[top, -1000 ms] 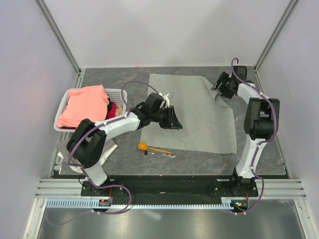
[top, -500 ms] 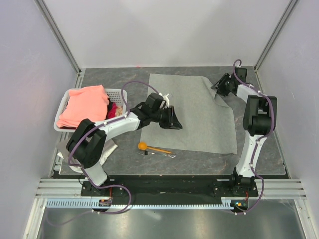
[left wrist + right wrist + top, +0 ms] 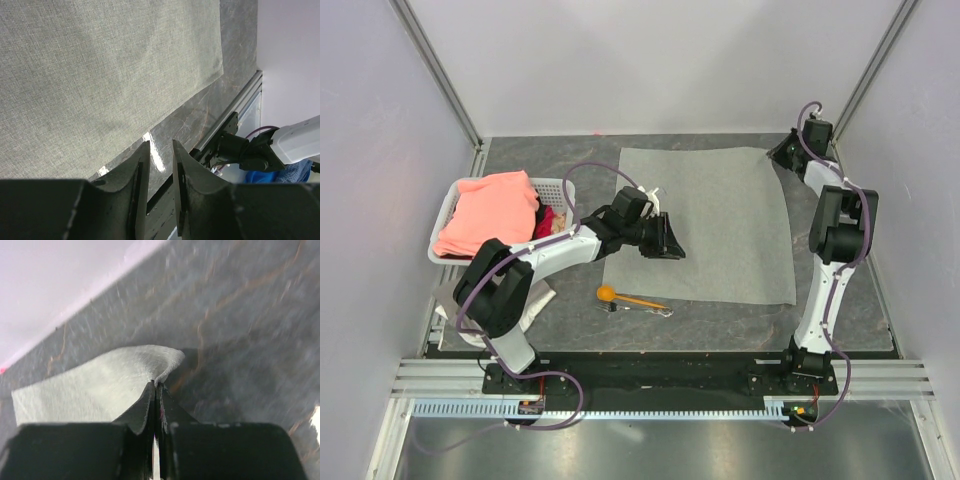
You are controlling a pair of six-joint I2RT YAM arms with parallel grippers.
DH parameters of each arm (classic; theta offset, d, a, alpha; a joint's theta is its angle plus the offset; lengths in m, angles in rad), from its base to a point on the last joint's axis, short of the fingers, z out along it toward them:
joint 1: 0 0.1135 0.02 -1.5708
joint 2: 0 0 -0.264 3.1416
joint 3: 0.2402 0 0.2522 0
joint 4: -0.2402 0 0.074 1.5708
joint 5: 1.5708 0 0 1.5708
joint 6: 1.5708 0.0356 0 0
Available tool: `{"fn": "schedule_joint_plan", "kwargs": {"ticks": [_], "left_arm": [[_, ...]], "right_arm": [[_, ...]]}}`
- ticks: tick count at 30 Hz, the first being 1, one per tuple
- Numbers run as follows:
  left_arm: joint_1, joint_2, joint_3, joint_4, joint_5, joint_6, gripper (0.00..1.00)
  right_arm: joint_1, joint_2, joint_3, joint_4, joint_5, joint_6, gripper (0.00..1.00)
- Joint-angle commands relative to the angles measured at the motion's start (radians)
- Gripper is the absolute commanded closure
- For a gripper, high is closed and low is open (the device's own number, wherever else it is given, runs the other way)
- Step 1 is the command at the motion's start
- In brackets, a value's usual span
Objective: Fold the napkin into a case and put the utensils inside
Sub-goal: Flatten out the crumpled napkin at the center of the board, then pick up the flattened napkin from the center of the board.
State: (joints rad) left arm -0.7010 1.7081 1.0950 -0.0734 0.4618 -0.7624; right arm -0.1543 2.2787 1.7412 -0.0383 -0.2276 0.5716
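Pinches the far right corner of the thin light grey square napkin (image 3: 710,230) in the clenched right gripper (image 3: 156,386), with the rest spread flat leftward and nearward, toward the empty, slightly parted left gripper (image 3: 160,146) over its left side.

Seen from above, a light grey napkin (image 3: 705,225) lies spread on a dark table (image 3: 550,160). The right gripper (image 3: 778,153) is at its far right corner. The left gripper (image 3: 675,248) hangs over its left edge. Just beside its near left corner lie an orange spoon (image 3: 625,297) and a fork (image 3: 650,310), side by side. At far left, a white basket (image 3: 558,186) holds a pink cloth (image 3: 485,212).
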Motion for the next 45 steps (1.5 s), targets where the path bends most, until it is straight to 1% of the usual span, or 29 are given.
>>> {"fn": "schedule_joint_plan", "kwargs": {"ticks": [1, 6, 10, 12, 13, 15, 16, 17, 18, 19, 20, 21, 22, 24, 25, 26, 27, 28, 29, 30, 31, 33, 35, 37, 39, 40, 42, 43, 45], "left_arm": [[0.000, 0.015, 0.037, 0.003, -0.047, -0.015, 0.68], [0.020, 0.056, 0.100, -0.054, -0.091, -0.015, 0.68], [0.043, 0.074, 0.152, -0.072, -0.115, -0.020, 0.68], [0.052, 0.088, 0.173, -0.097, -0.132, -0.012, 0.67], [0.061, 0.113, 0.202, -0.111, -0.117, -0.012, 0.67], [0.092, 0.131, 0.221, -0.127, -0.103, -0.012, 0.67], [0.100, 0.145, 0.233, -0.129, -0.092, -0.003, 0.67], [0.113, 0.151, 0.239, -0.138, -0.089, 0.005, 0.66], [0.120, 0.157, 0.246, -0.155, -0.095, 0.012, 0.66], [0.121, 0.157, 0.241, -0.167, -0.106, 0.024, 0.66], [0.130, 0.156, 0.235, -0.173, -0.104, 0.034, 0.66], [0.133, 0.153, 0.226, -0.177, -0.107, 0.043, 0.66], [0.135, 0.150, 0.211, -0.198, -0.118, 0.058, 0.66], [0.140, 0.136, 0.195, -0.223, -0.126, 0.069, 0.66], [0.140, 0.122, 0.169, -0.232, -0.126, 0.081, 0.66], [0.138, 0.107, 0.154, -0.241, -0.129, 0.084, 0.65], [0.138, 0.064, 0.134, -0.244, -0.138, 0.087, 0.65], [0.138, 0.041, 0.096, -0.252, -0.170, 0.090, 0.64], [0.135, 0.019, 0.077, -0.272, -0.192, 0.094, 0.62], [0.133, -0.022, 0.062, -0.288, -0.215, 0.095, 0.62], [0.133, -0.039, 0.037, -0.305, -0.266, 0.098, 0.61], [0.130, -0.065, 0.019, -0.367, -0.314, 0.098, 0.61], [0.129, -0.109, -0.021, -0.391, -0.379, 0.087, 0.61], [0.127, -0.175, -0.088, -0.368, -0.420, 0.065, 0.61], [0.127, -0.202, -0.139, -0.329, -0.422, 0.046, 0.62], [0.127, -0.208, -0.147, -0.324, -0.413, 0.041, 0.63], [0.126, -0.205, -0.153, -0.325, -0.407, 0.031, 0.65], [0.126, -0.206, -0.156, -0.324, -0.405, 0.028, 0.66], [0.126, -0.215, -0.162, -0.319, -0.410, 0.025, 0.67]], "right_arm": [[-0.013, 0.071, 0.092, 0.075, 0.066, -0.064, 0.95], [-0.030, 0.169, 0.201, 0.074, 0.090, -0.065, 0.94], [-0.045, 0.222, 0.285, 0.040, 0.106, -0.084, 0.89], [-0.045, 0.249, 0.380, -0.023, 0.108, -0.102, 0.73], [-0.045, 0.258, 0.455, -0.108, 0.129, -0.108, 0.66], [-0.045, 0.252, 0.506, -0.248, 0.195, -0.119, 0.46], [-0.045, 0.237, 0.514, -0.283, 0.227, -0.121, 0.36], [-0.045, 0.199, 0.517, -0.323, 0.334, -0.121, 0.17], [-0.045, 0.180, 0.526, -0.421, 0.373, -0.131, 0.12], [-0.045, 0.156, 0.515, -0.458, 0.413, -0.131, 0.05], [-0.045, 0.090, 0.488, -0.488, 0.451, -0.128, 0.02], [-0.044, 0.049, 0.450, -0.532, 0.452, -0.112, 0.02], [-0.042, 0.007, 0.358, -0.547, 0.436, -0.070, 0.02], [-0.028, -0.122, 0.246, -0.598, 0.415, -0.015, 0.02], [-0.019, -0.171, 0.106, -0.600, 0.412, 0.025, 0.02], [-0.010, -0.271, 0.027, -0.595, 0.403, 0.043, 0.02], [0.011, -0.321, -0.055, -0.565, 0.369, 0.054, 0.02], [0.019, -0.367, -0.192, -0.558, 0.357, 0.072, 0.02], [0.027, -0.455, -0.259, -0.557, 0.353, 0.101, 0.02], [0.035, -0.500, -0.328, -0.540, 0.353, 0.114, 0.02], [0.035, -0.543, -0.450, -0.540, 0.387, 0.131, 0.02], [0.035, -0.654, -0.549, -0.567, 0.419, 0.154, 0.02], [0.033, -0.757, -0.692, -0.572, 0.464, 0.152, 0.05], [0.015, -0.847, -0.815, -0.574, 0.500, 0.149, 0.10], [-0.017, -0.890, -0.886, -0.565, 0.531, 0.155, 0.16], [-0.033, -0.912, -0.935, -0.565, 0.527, 0.155, 0.22], [-0.085, -0.924, -0.973, -0.563, 0.495, 0.149, 0.30], [-0.102, -0.924, -1.003, -0.560, 0.490, 0.148, 0.40], [-0.155, -0.915, -1.025, -0.540, 0.444, 0.146, 0.49]]}}
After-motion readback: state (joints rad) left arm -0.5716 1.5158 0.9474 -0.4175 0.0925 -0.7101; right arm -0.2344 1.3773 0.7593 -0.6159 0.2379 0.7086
